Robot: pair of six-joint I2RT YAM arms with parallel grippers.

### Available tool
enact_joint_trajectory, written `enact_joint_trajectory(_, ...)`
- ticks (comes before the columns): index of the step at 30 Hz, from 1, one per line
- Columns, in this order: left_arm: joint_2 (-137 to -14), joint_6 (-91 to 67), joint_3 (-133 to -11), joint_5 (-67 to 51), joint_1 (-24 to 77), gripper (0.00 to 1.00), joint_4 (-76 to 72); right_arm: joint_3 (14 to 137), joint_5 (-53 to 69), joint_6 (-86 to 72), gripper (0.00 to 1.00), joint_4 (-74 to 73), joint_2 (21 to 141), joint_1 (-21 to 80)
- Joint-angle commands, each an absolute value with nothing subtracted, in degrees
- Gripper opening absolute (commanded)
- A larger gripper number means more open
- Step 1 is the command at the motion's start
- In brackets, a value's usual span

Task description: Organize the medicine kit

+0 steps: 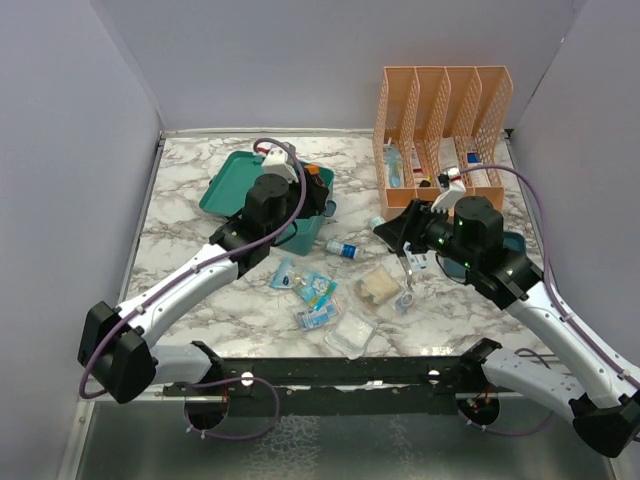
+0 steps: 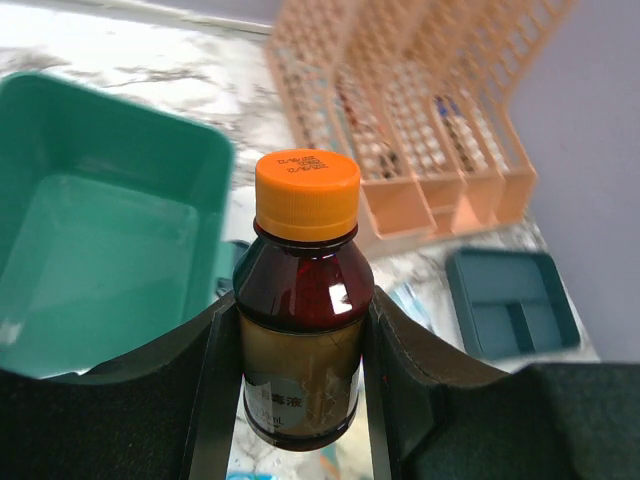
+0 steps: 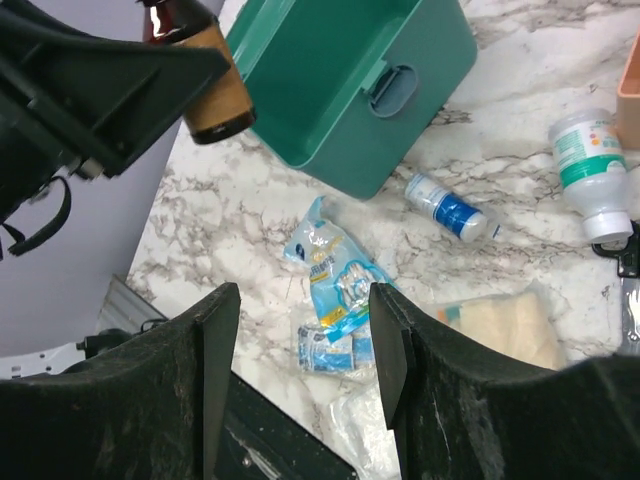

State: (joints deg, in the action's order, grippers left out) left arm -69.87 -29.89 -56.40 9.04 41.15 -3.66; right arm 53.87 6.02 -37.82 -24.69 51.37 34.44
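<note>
The teal-green medicine kit (image 1: 228, 187) lies open at the back left, its lid flat beside its box; it also shows in the left wrist view (image 2: 100, 250) and the right wrist view (image 3: 350, 80). My left gripper (image 2: 300, 385) is shut on a brown glass bottle (image 2: 303, 320) with an orange cap (image 2: 307, 193). It holds the bottle upright in the air beside the box's right edge (image 1: 313, 172). My right gripper (image 3: 303, 345) is open and empty. It hovers to the right of blue-and-white packets (image 3: 335, 265) on the marble top.
A small blue-label vial (image 3: 450, 210), a white bottle with a green label (image 3: 590, 165), a gauze pack (image 3: 500, 335) and a clear packet (image 1: 352, 332) lie mid-table. An orange mesh organizer (image 1: 440, 120) stands back right. A dark-blue tray (image 2: 510, 310) lies in front of it.
</note>
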Motion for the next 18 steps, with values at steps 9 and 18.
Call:
enact_joint_trajectory(9, -88.0, -54.6, -62.4, 27.5, 31.0, 0.38, -6.9, 49.4, -3.5, -38.4, 0.51, -15.8, 52.9, 34.5)
enact_joint_trajectory(18, -100.5, -61.1, -67.2, 31.0, 30.7, 0.38, -10.4, 49.6, -5.0, -39.2, 0.5, -16.9, 56.0, 34.5)
